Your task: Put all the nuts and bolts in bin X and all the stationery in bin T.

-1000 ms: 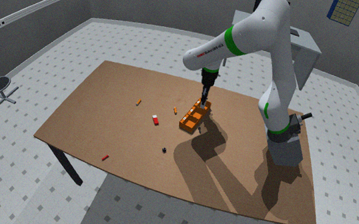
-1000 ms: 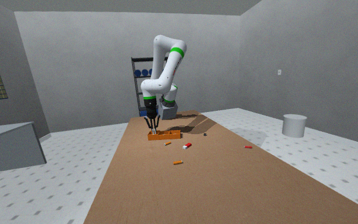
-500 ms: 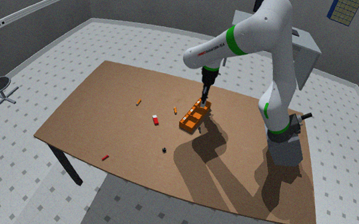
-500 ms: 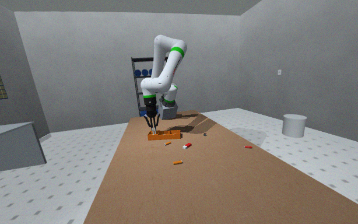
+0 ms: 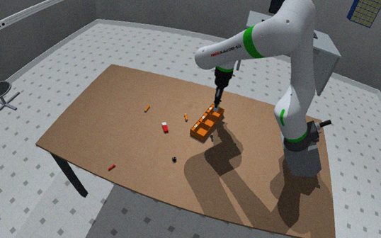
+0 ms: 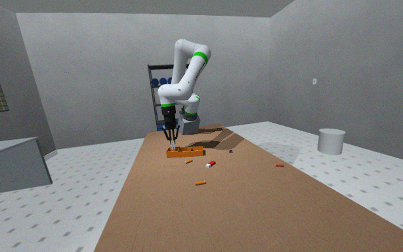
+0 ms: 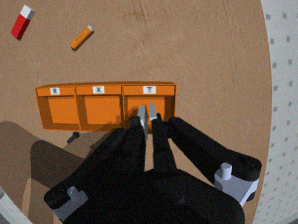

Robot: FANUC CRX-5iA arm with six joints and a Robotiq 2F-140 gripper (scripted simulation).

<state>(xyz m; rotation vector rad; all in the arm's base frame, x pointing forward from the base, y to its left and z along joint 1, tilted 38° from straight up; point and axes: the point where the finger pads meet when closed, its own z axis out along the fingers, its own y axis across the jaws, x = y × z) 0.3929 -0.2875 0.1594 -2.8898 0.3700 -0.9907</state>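
Observation:
The orange bins stand joined in a row; the wrist view shows bin R [image 7: 67,91], bin X [image 7: 112,90] and bin T [image 7: 132,90]. My gripper [image 5: 215,109] [image 6: 173,149] [image 7: 148,112] is shut to a narrow gap, fingertips down at bin T; I see nothing held. Its fingers hide part of that bin. A dark bolt [image 5: 211,138] [image 7: 73,137] lies beside the row. A black nut-like piece [image 5: 174,159] [image 6: 230,151] lies apart. A red-and-white eraser [image 5: 165,127] [image 6: 211,164] [image 7: 22,22] lies on the table.
A small orange cylinder [image 5: 186,117] [image 6: 188,161] [image 7: 82,37] lies near the bins, another orange cylinder [image 5: 146,109] [image 6: 200,182] farther away. A small red cylinder [image 5: 111,167] [image 6: 279,165] lies near the table's long edge. The bins' walls stand around the fingertips.

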